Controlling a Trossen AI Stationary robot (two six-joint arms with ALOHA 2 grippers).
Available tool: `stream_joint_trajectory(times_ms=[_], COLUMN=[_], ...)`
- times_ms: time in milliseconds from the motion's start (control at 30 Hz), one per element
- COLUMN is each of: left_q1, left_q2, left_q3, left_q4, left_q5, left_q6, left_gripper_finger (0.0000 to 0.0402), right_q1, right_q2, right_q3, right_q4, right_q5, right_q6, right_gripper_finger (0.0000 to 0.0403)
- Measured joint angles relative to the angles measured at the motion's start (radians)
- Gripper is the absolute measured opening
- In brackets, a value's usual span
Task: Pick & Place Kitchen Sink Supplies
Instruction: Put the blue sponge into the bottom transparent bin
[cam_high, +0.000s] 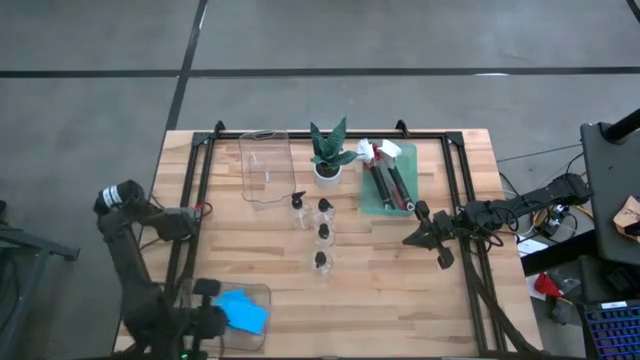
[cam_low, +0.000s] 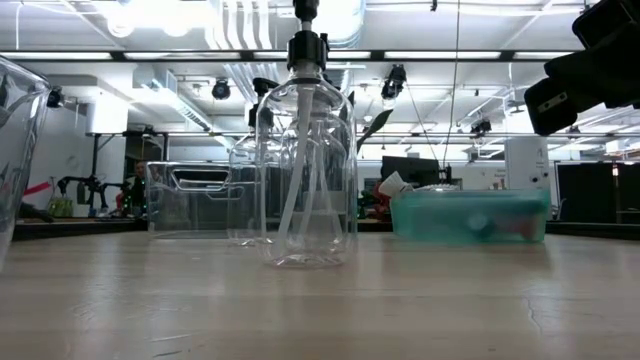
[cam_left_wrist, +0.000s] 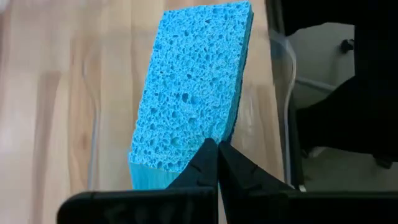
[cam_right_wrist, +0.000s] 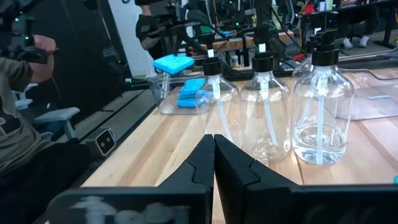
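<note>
Blue sponges (cam_high: 243, 311) in a clear tray (cam_high: 262, 292) at the table's near left corner, under the left gripper (cam_left_wrist: 217, 163), fingers pressed together, gripping another sponge. Four clear bottles (cam_high: 322, 233) with black caps in a line mid-table, near a potted plant (cam_high: 328, 152). Brushes (cam_high: 388, 180) lying in a green tray (cam_high: 372, 203) just beside the plant. Right gripper (cam_high: 438, 237) low over bare wood right of the bottles, fingers closed, empty. Second clear tray (cam_high: 265, 165) left of the plant.
</note>
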Motion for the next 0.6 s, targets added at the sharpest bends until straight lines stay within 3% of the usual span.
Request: stream_joint_trajectory(times_ms=[300,600], left_q1=[-0.132,-0.136], left_q2=[0.021,0.024], left_q3=[-0.044,-0.223], left_q4=[-0.081,0.062], left_q5=[-0.047,-0.011], left_q6=[-0.323,-0.446], left_gripper_finger=[0.0,0.0012], right_q1=[0.0,0.0], right_q2=[0.0,0.0], right_q3=[0.0,0.0], right_q4=[0.0,0.0], right_q5=[0.0,0.0], right_q6=[0.0,0.0], right_gripper_finger=[0.0008,0.0008])
